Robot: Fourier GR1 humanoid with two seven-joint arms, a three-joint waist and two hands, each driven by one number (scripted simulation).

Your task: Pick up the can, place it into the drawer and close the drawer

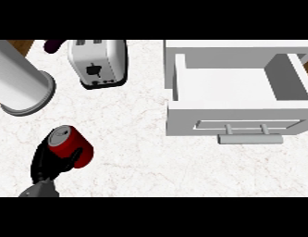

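The can is red with a silver top and pull tab, tilted so its top faces up and to the left. Black fingers of the left hand curl round its lower left side, gripping it over the white marbled bench. Well to the right of the fingers stands the white drawer, pulled open, its handle on the near front. Beyond the fingers sit a toaster and a large grey cylinder.
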